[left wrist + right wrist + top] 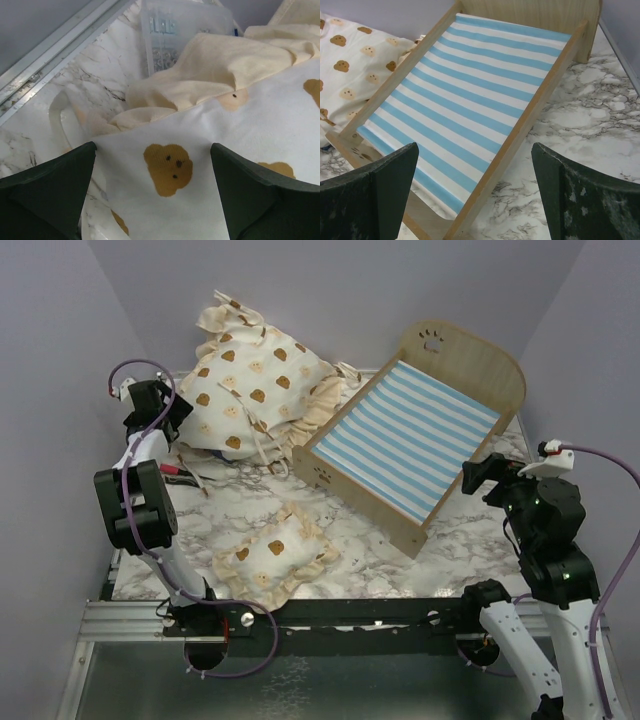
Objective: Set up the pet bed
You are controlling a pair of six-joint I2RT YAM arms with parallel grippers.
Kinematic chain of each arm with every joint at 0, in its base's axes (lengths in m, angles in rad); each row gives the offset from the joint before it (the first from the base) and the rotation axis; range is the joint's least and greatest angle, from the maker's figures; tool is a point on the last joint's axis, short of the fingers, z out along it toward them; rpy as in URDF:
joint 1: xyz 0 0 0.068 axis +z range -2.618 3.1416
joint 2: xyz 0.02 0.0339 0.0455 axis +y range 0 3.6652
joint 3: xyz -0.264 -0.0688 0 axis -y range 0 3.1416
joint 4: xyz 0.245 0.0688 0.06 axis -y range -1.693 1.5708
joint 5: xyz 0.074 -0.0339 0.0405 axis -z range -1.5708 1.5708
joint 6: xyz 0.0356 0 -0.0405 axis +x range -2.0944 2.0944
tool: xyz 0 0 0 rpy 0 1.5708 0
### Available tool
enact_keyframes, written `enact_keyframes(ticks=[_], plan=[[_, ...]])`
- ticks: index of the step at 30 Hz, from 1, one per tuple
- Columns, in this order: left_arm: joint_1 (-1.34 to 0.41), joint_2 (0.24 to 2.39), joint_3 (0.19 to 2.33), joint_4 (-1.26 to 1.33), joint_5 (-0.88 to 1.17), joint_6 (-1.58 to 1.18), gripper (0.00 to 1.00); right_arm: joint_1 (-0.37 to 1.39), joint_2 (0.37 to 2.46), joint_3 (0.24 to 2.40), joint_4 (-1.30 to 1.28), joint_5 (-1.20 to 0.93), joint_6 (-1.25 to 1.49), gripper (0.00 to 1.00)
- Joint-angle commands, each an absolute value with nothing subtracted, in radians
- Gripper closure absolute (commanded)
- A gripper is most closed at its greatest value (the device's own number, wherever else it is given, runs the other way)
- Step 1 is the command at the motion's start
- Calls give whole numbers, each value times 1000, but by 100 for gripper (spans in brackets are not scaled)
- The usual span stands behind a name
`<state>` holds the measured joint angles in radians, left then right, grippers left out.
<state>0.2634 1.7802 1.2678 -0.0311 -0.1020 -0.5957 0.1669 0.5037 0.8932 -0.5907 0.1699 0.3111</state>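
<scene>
The pet bed (415, 445) is a light plywood frame with a paw-print headboard and a blue-and-white striped base. It stands empty at the table's back right. The large bear-print cushion (250, 390) lies crumpled to its left. The small bear-print pillow (275, 555) lies at the front centre. My left gripper (160, 400) is open just above the cushion's left edge (170, 170). My right gripper (478, 475) is open above the bed's right side rail (520, 130), holding nothing.
A clear plastic box (182, 30) sits beyond the cushion in the left wrist view. Grey walls close in the table at the back and both sides. A metal rail (300, 615) runs along the front edge. Red-handled tools (185, 472) lie beside the left arm.
</scene>
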Motion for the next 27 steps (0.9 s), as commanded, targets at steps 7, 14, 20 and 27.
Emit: enact_keyframes(ticks=[7, 14, 20, 27], plan=[[294, 1880, 1254, 186, 201, -653, 59, 175, 517, 874, -571, 144, 290, 0], [290, 1735, 1272, 254, 321, -658, 100, 174, 523, 882, -572, 134, 291, 0], [221, 1611, 1427, 245, 375, -608, 100, 175, 531, 897, -566, 113, 290, 0], [-120, 1626, 1670, 128, 442, -404, 100, 175, 538, 928, -566, 131, 284, 0]])
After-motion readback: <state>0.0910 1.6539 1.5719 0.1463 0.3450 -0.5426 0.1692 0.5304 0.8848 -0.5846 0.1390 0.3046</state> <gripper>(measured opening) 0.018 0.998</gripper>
